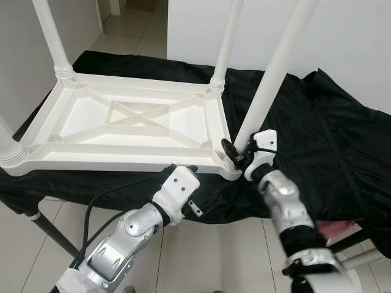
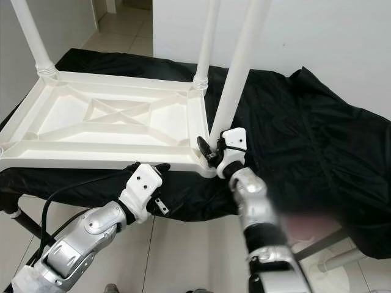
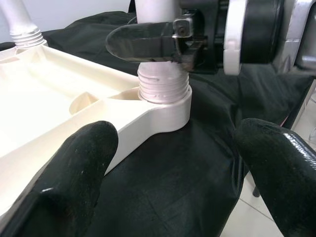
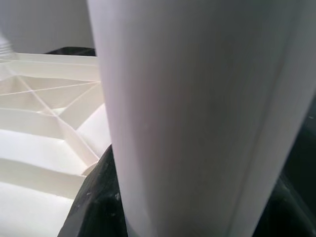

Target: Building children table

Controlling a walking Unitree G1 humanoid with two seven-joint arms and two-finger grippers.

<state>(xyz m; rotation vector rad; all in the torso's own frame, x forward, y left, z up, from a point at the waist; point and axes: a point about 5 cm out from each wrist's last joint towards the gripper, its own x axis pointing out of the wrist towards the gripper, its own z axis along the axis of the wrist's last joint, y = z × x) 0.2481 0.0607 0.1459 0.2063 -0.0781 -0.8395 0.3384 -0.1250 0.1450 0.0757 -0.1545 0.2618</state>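
Note:
A white plastic table (image 1: pixel 122 160) lies upside down on a black cloth. Its near-right leg (image 1: pixel 269 79) leans in the corner socket (image 3: pixel 168 111), its threaded base (image 3: pixel 163 86) showing above the rim. My right gripper (image 1: pixel 239 152) is shut on this leg just above the socket, and the leg (image 4: pixel 197 118) fills the space between its fingers. My left gripper (image 1: pixel 183 170) hangs open at the table's front edge, just left of that corner. Its fingers (image 3: pixel 69 182) are wide apart with nothing between them.
Three more legs stand in the other corners: far left (image 1: pixel 52 36), far right (image 1: pixel 227 43), near left (image 1: pixel 9 146). The black cloth (image 1: pixel 317 134) drapes over a low stand with a dark support leg (image 1: pixel 49 232). Tiled floor (image 1: pixel 208 244) lies below, a white wall behind.

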